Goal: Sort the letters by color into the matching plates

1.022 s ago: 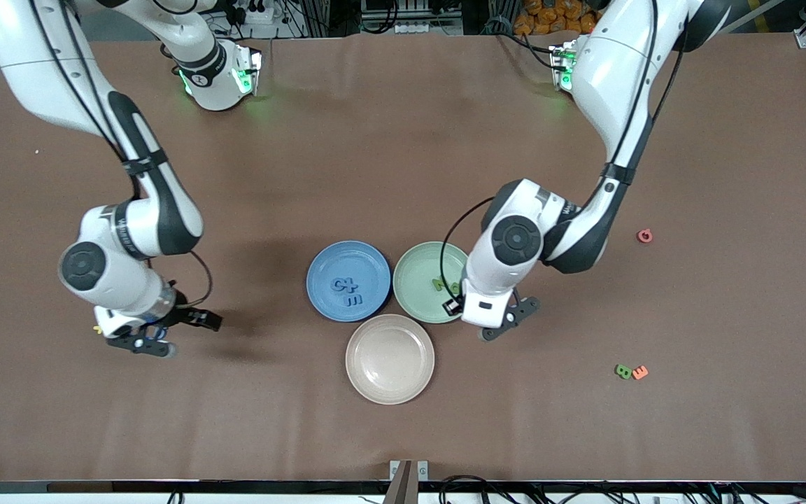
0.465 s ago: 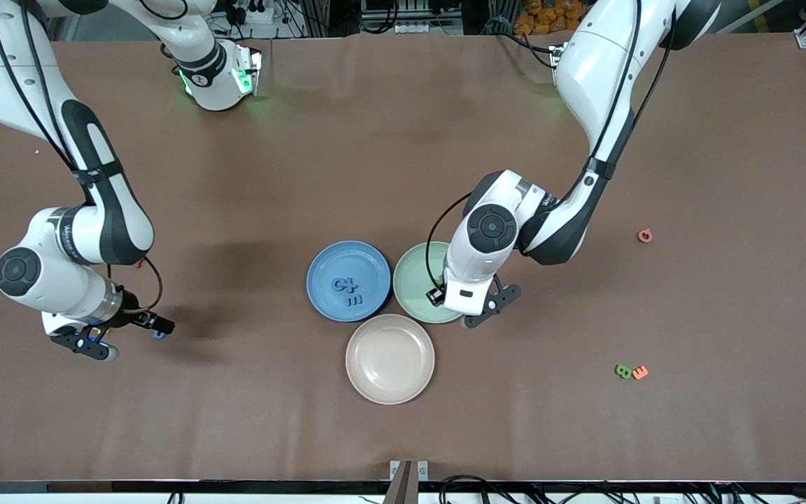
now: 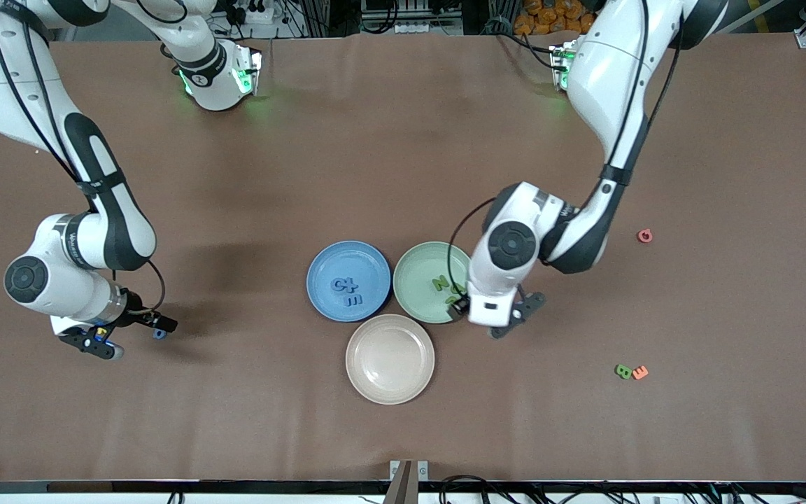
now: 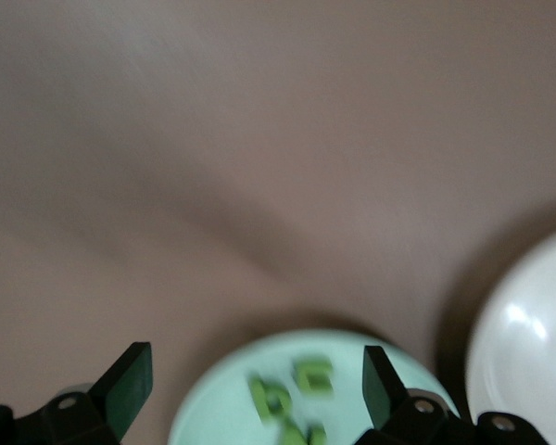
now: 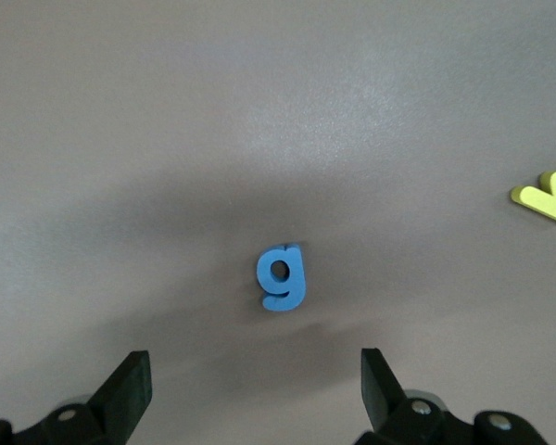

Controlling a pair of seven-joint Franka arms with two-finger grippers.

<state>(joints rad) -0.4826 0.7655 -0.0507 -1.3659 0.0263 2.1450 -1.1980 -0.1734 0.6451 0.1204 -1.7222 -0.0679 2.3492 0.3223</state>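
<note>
Both end effectors are seen with jaws spread wide and nothing between them. Left end effector (image 3: pixel 476 318) is held over the rim of the green plate (image 3: pixel 413 276), at the edge toward the left arm's end of the counter; its fingers (image 4: pixel 130 385) frame the plate in the left wrist view, presumably because a letter was to be let go there. Green letters (image 3: pixel 445 288) lie inside that plate, three as far as the left wrist view shows (image 4: pixel 292 394), though they are blurred. One green letter (image 3: pixel 623 371) lies on the bare counter (image 3: pixel 389 154) toward the left arm's end, touching an orange piece (image 3: pixel 640 372), so the green set is judged unfinished.

Right end effector (image 3: pixel 126 334) is held low over a blue letter g (image 5: pixel 281 276) that lies on the counter toward the right arm's end, well apart from the plates; the letter sits between the open fingers (image 5: pixel 125 394), which suits a grasp not yet made. Its destination, the blue plate (image 3: pixel 348 260), is just beside the green plate and carries three blue shapes (image 3: pixel 347 292). A yellow piece (image 5: pixel 547 197) near the g, a red piece (image 3: pixel 645 236) and the beige plate (image 3: pixel 390 358), nearest the front camera, are no part of the sorting.
</note>
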